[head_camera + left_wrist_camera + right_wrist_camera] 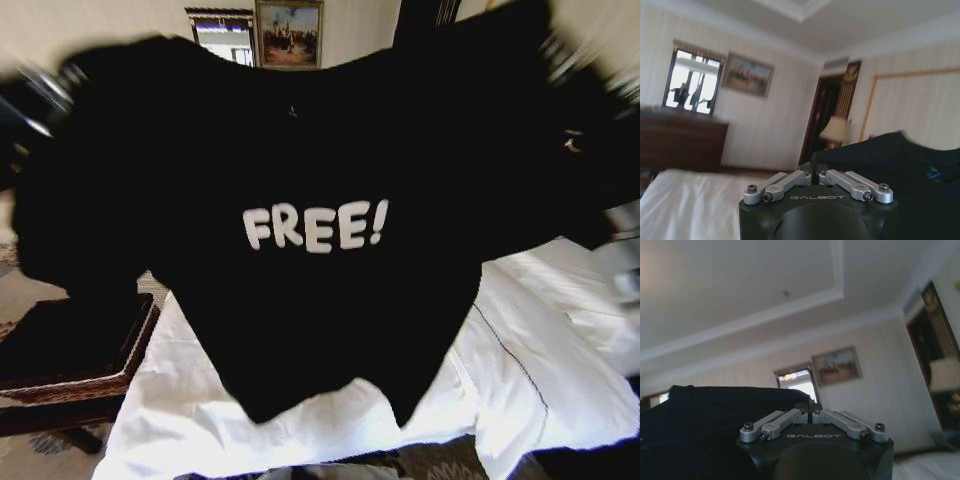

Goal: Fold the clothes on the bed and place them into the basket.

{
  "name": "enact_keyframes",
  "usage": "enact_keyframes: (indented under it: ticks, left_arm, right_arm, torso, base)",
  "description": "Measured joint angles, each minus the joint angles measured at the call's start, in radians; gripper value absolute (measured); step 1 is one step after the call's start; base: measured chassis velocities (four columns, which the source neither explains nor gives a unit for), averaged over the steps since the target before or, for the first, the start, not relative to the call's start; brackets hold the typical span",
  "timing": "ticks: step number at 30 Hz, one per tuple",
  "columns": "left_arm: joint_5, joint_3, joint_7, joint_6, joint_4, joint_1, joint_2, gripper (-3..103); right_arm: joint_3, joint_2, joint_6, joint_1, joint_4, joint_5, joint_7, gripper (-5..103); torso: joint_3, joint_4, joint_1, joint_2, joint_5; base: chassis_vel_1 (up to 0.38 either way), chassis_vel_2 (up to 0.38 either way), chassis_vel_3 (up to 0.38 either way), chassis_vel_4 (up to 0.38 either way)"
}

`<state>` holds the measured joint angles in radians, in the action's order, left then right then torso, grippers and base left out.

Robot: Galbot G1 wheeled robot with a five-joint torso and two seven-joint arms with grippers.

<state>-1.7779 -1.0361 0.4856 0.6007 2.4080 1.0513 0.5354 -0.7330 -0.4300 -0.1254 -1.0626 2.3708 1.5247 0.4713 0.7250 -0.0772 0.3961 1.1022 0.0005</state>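
- At the far left of the head view, the rectangular brown woven wicker basket (125, 372) with black lining sits beside the bed; the hanging shirt covers its upper part and its left end is cut off by the picture's edge.
- The left gripper (813, 176) is raised high at the shirt's upper left corner; in the left wrist view its metal linkages are drawn together and black cloth sits right at the tips, so it is pinched onto the fabric. In the head view that corner is a blur.
- The black short-sleeved soft T-shirt (320, 150) with white "FREE!" lettering hangs spread out in the air between both grippers, above the bed, its hem dangling free.
- The wide bed with white duvet (540, 340) lies below and behind the shirt, mostly hidden by it.
- The right gripper (812, 413) holds the shirt's upper right corner, linkages drawn in on black cloth; the fingertips themselves are hidden by fabric.
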Motion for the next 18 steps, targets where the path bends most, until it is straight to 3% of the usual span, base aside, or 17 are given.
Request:
enact_keyframes:
  ticks: [3,4,5,9,12,14,18]
  left_arm:
    - [0.293,0.313,-0.035,0.016,-0.095,-0.002,0.090,1]
    - [0.293,0.313,-0.035,0.016,-0.095,-0.002,0.090,1]
    - [0.413,0.453,-0.054,0.013,-0.166,-0.016,0.136,1]
    - [0.638,0.761,-0.100,-0.033,-0.418,-0.072,0.302,1]
    - [0.703,0.813,-0.125,-0.058,-0.479,-0.082,0.345,1]
    - [0.803,0.866,-0.155,-0.102,-0.617,-0.098,0.430,1]
    - [0.830,0.871,-0.166,-0.143,-0.715,-0.113,0.483,1]
  right_arm:
    - [0.310,-0.108,-0.010,0.017,-0.141,-0.160,0.016,0]
    - [0.310,-0.108,-0.010,0.017,-0.141,-0.160,0.016,0]
    - [0.432,-0.161,-0.009,0.026,-0.222,-0.229,0.016,0]
    - [0.647,-0.299,0.007,0.058,-0.447,-0.373,-0.021,0]
    - [0.676,-0.328,0.018,0.073,-0.500,-0.404,-0.043,0]
    - [0.725,-0.377,0.048,0.110,-0.610,-0.463,-0.083,0]
    - [0.753,-0.424,0.068,0.151,-0.718,-0.493,-0.117,0]
  torso:
    - [0.000,-0.0008,0.000,0.000,0.0003]
    - [0.000,-0.0008,0.000,0.000,0.0003]
    - [0.000,-0.0009,0.001,0.000,0.0004]
    - [0.000,-0.0006,0.001,0.000,-0.0012]
    - [0.000,-0.0009,0.000,0.000,-0.0009]
    - [0.000,-0.0007,0.000,0.000,-0.0006]
    - [0.000,-0.0005,0.000,0.000,-0.0003]
  base:
    - [0.000,0.000,0.000,0.000]
    - [0.000,0.000,0.000,0.000]
    - [0.000,0.000,0.000,0.000]
    - [0.000,0.000,0.000,0.000]
    - [0.000,0.000,0.000,0.000]
    - [0.000,0.000,0.000,0.000]
    - [0.000,0.000,0.000,0.000]
